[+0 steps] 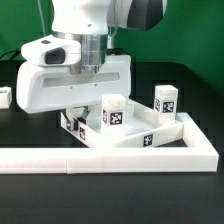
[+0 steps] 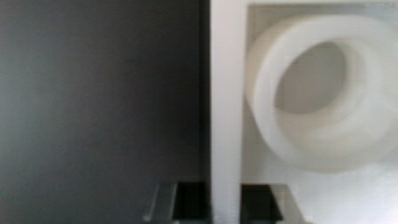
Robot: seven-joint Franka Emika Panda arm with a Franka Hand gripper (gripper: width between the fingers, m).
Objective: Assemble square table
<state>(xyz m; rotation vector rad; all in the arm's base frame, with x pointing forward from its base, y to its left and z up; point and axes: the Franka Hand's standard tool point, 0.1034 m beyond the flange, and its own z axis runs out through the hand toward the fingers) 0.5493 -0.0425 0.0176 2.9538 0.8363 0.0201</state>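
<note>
The square table's white tabletop (image 1: 135,135) lies against the corner of the long rail, a small tag on its near wall. Two white legs with tags stand on it: one leg (image 1: 113,111) in the middle, another leg (image 1: 165,100) toward the exterior view's right. My gripper (image 1: 78,114) reaches down at the tabletop's left side, its tips partly hidden behind a tagged part (image 1: 84,126). In the wrist view my gripper (image 2: 222,205) is shut on the tabletop's thin upright rim (image 2: 222,90), a dark finger (image 2: 187,200) on either side. A round socket (image 2: 320,85) shows beside the rim.
The long white L-shaped rail (image 1: 100,157) runs along the front and turns back at the exterior view's right (image 1: 190,130). A small white part (image 1: 5,97) sits at the far left edge. The table surface is black.
</note>
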